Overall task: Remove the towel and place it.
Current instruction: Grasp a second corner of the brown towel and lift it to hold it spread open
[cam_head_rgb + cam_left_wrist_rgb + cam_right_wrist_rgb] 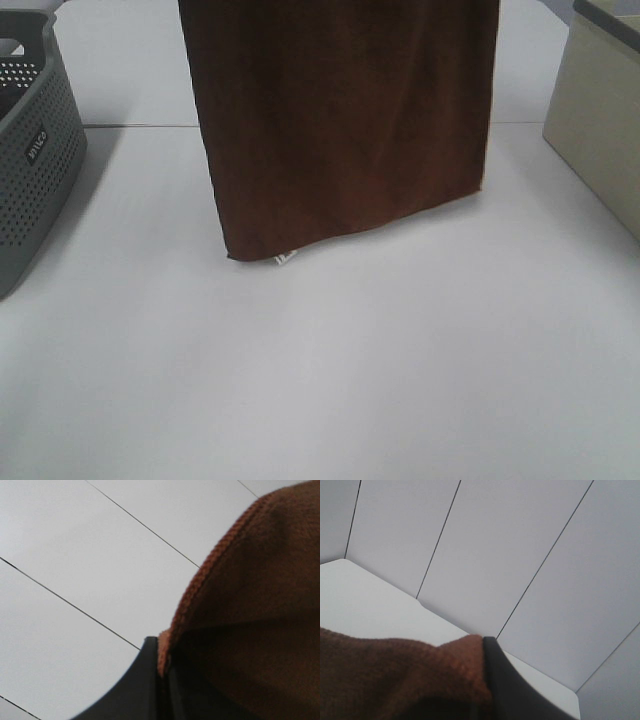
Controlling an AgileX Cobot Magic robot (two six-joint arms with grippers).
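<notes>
Left pincer (165,667) is pressed together on the towel (340,120) hem; right pincer (487,680) likewise pinches a towel corner. The towel hangs as a flat sheet over the middle of the table (350,380), white tag (283,259) at its lower corner. Grey basket (35,150) stands at the left edge, beige box (600,120) at the right

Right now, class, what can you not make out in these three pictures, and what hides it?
1. Exterior high: the top of the towel, cut off by the upper edge.
2. Wrist views: most of the left gripper and right gripper, covered by the cloth they pinch.
3. Exterior high: the print on the tag, too small.
4. Exterior high: the basket and the box, cut off by the side edges.
</notes>
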